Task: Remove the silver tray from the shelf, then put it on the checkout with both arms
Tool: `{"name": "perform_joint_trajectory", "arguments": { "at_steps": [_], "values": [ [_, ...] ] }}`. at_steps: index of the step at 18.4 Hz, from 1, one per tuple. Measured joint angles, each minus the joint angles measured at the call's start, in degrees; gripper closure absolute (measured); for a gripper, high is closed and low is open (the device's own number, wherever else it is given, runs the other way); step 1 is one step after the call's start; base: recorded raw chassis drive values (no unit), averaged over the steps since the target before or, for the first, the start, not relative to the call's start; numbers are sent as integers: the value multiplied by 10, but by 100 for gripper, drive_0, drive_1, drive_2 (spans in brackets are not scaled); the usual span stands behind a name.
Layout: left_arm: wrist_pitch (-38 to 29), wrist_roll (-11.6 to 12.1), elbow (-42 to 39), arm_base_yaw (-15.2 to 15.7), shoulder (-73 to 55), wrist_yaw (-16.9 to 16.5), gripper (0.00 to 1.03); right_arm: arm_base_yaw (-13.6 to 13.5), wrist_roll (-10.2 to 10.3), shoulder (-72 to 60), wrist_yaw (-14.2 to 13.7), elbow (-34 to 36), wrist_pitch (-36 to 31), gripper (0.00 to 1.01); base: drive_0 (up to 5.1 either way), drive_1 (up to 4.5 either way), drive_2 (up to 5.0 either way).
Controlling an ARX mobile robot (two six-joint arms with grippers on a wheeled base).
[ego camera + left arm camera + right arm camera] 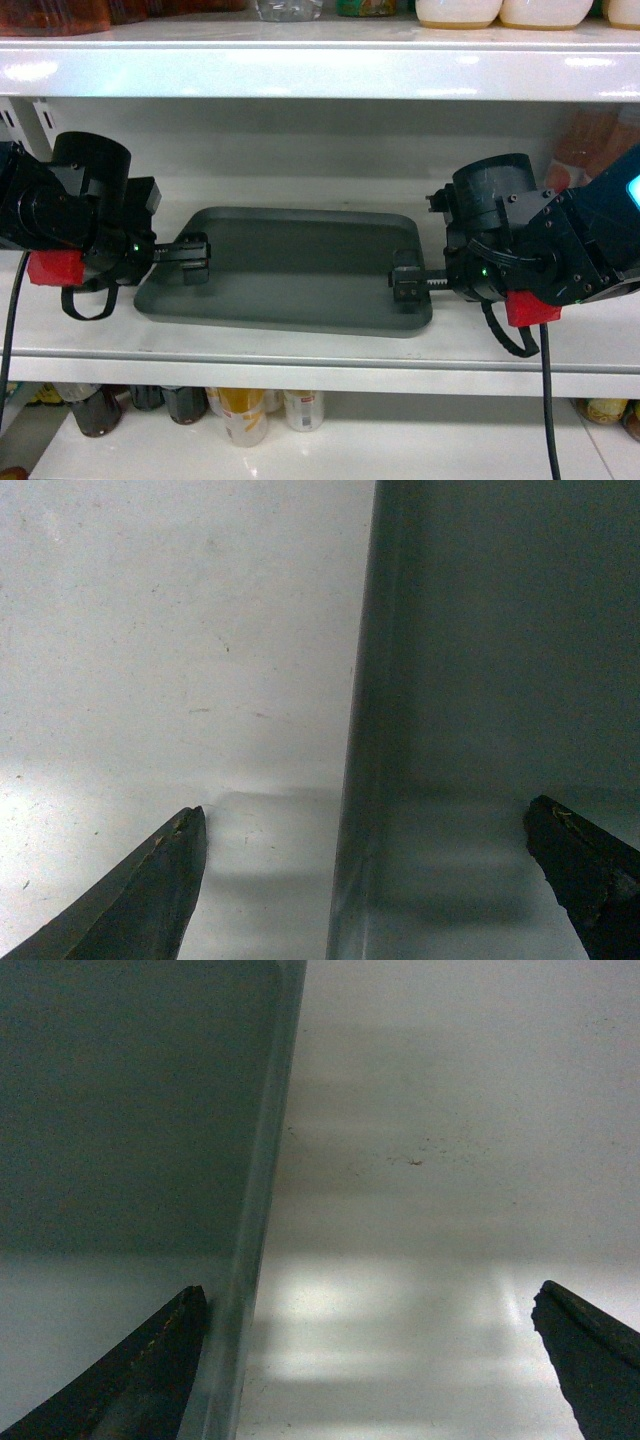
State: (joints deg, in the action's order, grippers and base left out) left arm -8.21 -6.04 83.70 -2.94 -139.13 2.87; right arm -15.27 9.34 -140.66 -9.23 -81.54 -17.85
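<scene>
- The silver tray (290,265) lies flat on the shelf (300,345), its long axis running left to right, parallel to the shelf's front lip.
- The left gripper (185,258) sits at the tray's left short end and the right gripper (407,280) at its right short end, so each arm is about equally near its own end.
- In the left wrist view the tray's rim (355,780) runs up between two widely spread fingers (165,890), one over bare shelf, one over the tray floor; nothing is pinched yet.
- The right wrist view mirrors this: rim (250,1260) close beside the left-hand finger (150,1370), the other finger well apart over bare shelf, jaws spread.
- The coming move, I judge, is closing both grippers on the low rims (each rim lies between its fingers already), then drawing the tray out toward the robot.
- Room: an upper shelf (300,70) hangs overhead, so lift is limited; the path forward over the lip looks open. Bottles (240,410) stand on the level below.
- The checkout is not in view.
</scene>
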Motion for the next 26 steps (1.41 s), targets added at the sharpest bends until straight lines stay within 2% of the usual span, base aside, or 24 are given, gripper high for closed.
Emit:
{"name": "perform_joint_trajectory", "arguments": {
  "at_steps": [1, 3, 7, 10, 11, 12, 14, 16, 19, 22, 26],
  "values": [
    [7, 0, 3, 0, 0, -1, 5, -1, -4, 0, -2, -3, 7, 6, 0, 0, 0],
    [20, -7, 5, 0, 0, -8, 6, -3, -5, 0, 0, -10, 25, 22, 0, 0, 0],
    [7, -24, -14, 3, 2, -26, 37, -13, -10, -3, -9, -16, 37, 57, 0, 0, 0],
    [-31, -48, -49, 5, 6, -42, 63, -17, -10, -2, -3, -12, 35, 84, 0, 0, 0],
    [-39, -60, -60, 5, 8, -51, 71, -20, -8, -2, -4, -11, 37, 92, 0, 0, 0],
    [-45, -68, -69, 5, 9, -57, 78, -20, 3, -2, -6, -11, 37, 97, 0, 0, 0],
    [-63, -83, -96, 7, 15, -84, 92, -15, 19, -2, -3, -10, 38, 98, 0, 0, 0],
    [-77, -91, -116, 7, 23, -95, 99, -12, 20, -1, -3, -5, 34, 98, 0, 0, 0],
    [-89, -103, -144, 7, 42, -101, 100, -8, 20, 7, -2, 16, 16, 98, 0, 0, 0],
    [-105, -106, -181, 2, 69, -92, 100, -5, 20, 28, 5, 58, -13, 98, 0, 0, 0],
    [-123, -116, -274, -17, 141, -73, 100, 5, 23, 101, 23, 184, -68, 98, 0, 0, 0]
  ]
}}
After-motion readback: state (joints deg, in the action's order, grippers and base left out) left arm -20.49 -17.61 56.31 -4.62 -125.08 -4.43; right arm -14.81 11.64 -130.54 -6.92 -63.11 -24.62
